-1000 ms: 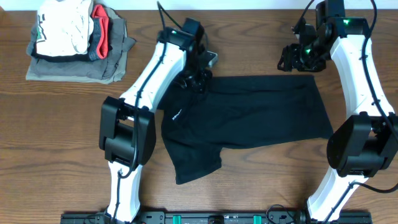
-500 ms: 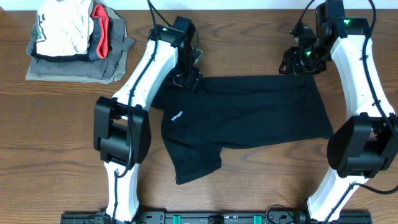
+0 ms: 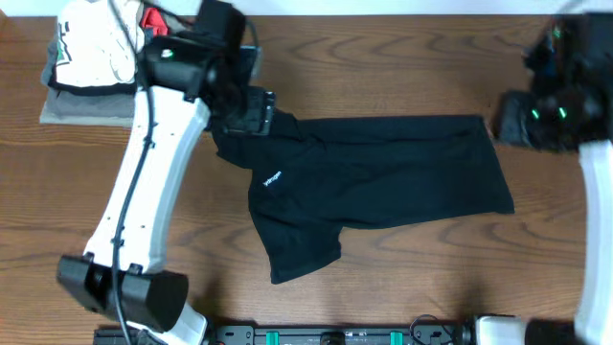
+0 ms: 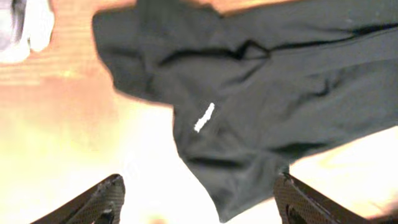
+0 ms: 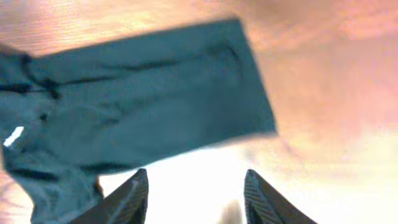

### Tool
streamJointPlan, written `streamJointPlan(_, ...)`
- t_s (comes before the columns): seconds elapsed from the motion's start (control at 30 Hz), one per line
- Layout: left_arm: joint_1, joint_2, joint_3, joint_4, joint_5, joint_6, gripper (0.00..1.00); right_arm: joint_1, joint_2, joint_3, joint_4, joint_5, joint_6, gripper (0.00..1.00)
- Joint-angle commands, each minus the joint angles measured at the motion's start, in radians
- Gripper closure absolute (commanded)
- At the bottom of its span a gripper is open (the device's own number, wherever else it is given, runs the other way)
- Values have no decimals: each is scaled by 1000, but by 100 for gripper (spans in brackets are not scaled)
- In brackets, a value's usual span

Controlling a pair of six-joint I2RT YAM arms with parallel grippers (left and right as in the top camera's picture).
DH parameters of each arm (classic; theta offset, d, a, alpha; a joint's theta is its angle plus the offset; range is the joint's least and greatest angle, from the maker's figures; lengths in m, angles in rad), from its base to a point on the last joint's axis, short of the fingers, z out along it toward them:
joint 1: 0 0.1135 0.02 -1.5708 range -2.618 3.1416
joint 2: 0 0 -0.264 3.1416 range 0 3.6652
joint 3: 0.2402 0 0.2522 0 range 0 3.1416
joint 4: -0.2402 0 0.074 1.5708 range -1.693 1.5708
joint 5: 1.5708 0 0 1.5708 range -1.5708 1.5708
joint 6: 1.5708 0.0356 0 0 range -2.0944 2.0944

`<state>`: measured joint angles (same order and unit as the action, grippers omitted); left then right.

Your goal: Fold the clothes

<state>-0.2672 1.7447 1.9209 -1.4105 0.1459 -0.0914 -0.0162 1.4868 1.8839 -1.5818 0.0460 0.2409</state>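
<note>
T-shirt (image 3: 383, 172) beneath left tool (image 4: 198, 194), right tool (image 5: 194, 186)

A black T-shirt (image 4: 280, 81) is seen lying on the wooden table (image 4: 74, 143), and the upper and right parts of the view are filled by it. A small white logo (image 4: 203, 117) is shown on the cloth, set at a slant. Folds and wrinkles are seen near the top of the shirt, and one lobe of the fabric reaches down toward the lower edge. The table is strongly lit and looks washed out. A piece of white fabric (image 4: 28, 28) is visible in the top left corner, apart from the shirt. The left gripper (image 4: 198, 182) is held wide apart above the shirt, its dark fingers (image 4: 102, 202) at the lower corners, and nothing is gripped between them.
</note>
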Motion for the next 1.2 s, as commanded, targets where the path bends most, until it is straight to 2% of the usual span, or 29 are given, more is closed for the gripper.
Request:
streamJointPlan(0.0, -4, 16, -12, -39, -9, -88, 18, 9, -48, -22, -50, 138, 169, 46)
streamJointPlan(0.2, -12, 16, -162, -40, 5, -154, 16, 8, -135, -208, -5, 168, 216, 37)
streamJointPlan(0.53, -135, 15, -592, 134, 52, -170, 17, 8, -142, -521, 253, 130, 203, 37)
streamJointPlan(0.67, -165, -1, -703, 217, 58, -225, 17, 8, -141, -549, 312, 77, 147, 37)
streamJointPlan(0.77, -164, -44, -823, 347, 150, -249, 17, 8, -141, -551, 336, 76, 122, 36)
streamJointPlan(0.9, -161, -122, -982, 494, 180, -290, 19, 8, -141, -551, 341, 77, 99, 36)
streamJointPlan(1.07, -162, -187, -1096, 539, 184, -292, 26, 8, -140, -551, 349, 77, 98, 36)
streamJointPlan(1.17, -162, -190, -1130, 540, 203, -291, 34, 8, -140, -551, 356, 77, 98, 36)
